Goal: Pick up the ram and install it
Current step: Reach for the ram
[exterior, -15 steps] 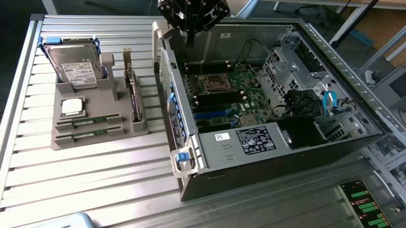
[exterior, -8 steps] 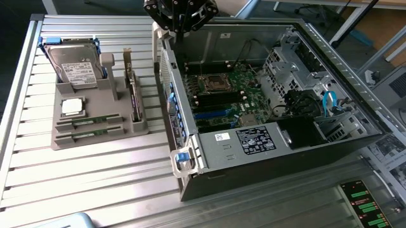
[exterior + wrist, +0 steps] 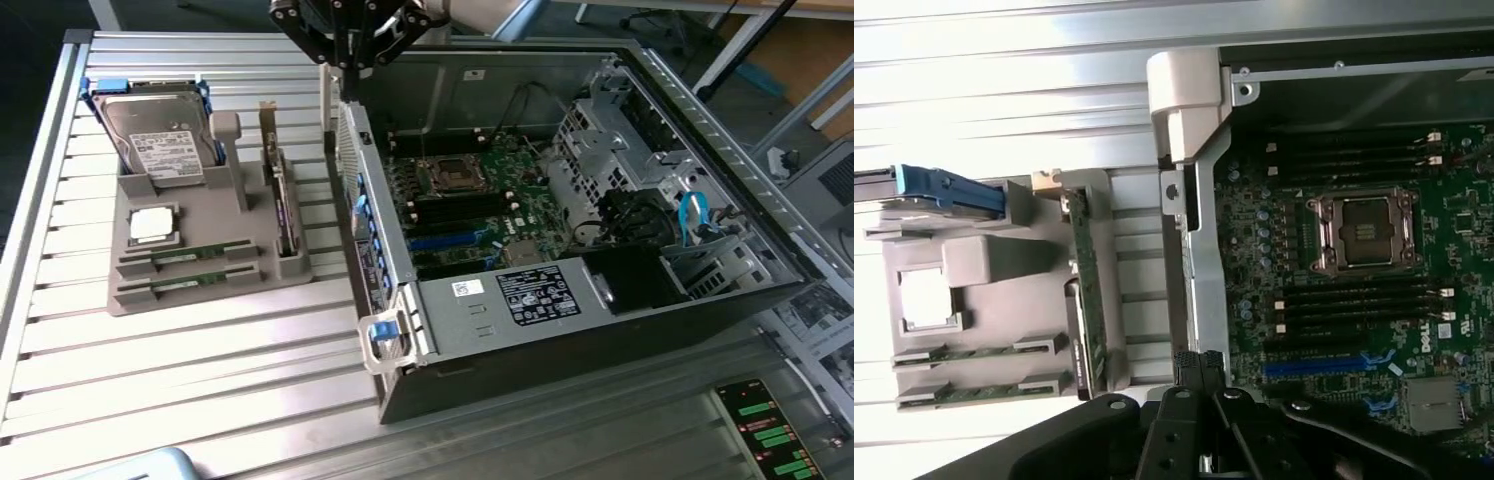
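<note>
Two ram sticks, thin green boards, lie side by side in slots at the front of a grey holder: one ram (image 3: pixel 187 255) (image 3: pixel 979 352) and a second (image 3: pixel 187 284) (image 3: pixel 982 390). My gripper (image 3: pixel 351 66) (image 3: pixel 1200 366) hangs high above the table, over the near wall of the open computer case (image 3: pixel 400 385), between the holder and the motherboard (image 3: pixel 481 195) (image 3: pixel 1354 250). Its fingers are shut together with nothing between them. Black memory slots (image 3: pixel 1354 300) flank the empty processor socket (image 3: pixel 1362 230).
The grey holder (image 3: pixel 200 205) also carries a hard drive (image 3: pixel 160 135), a square silver processor (image 3: pixel 151 225) and an upright expansion card (image 3: pixel 278 190). A blue latch (image 3: pixel 383 335) sticks out of the case corner. A box with green lights (image 3: pixel 774 425) sits at the exterior view's lower right.
</note>
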Robot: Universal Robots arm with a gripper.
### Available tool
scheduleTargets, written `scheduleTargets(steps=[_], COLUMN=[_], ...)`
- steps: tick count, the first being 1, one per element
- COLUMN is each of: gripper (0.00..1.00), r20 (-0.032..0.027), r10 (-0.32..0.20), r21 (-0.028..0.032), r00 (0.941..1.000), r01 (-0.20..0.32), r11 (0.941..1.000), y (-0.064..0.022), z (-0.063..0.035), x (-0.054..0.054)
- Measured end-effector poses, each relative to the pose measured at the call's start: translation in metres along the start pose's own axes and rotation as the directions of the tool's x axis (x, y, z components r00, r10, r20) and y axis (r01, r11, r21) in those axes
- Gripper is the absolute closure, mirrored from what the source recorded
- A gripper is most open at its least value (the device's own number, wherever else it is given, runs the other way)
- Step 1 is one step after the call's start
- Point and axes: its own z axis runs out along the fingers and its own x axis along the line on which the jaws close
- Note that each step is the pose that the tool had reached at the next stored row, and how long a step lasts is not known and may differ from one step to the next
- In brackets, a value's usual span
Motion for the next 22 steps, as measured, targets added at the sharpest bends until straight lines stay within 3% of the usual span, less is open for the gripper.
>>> scheduleTargets(steps=[22], gripper=[0.89], r20=[-0.0185], r10=[0.001], r21=[0.0015], r00=[0.9998], r01=[-0.001], r11=[1.0000], y=[-0.0048], z=[0.0004], x=[0.084])
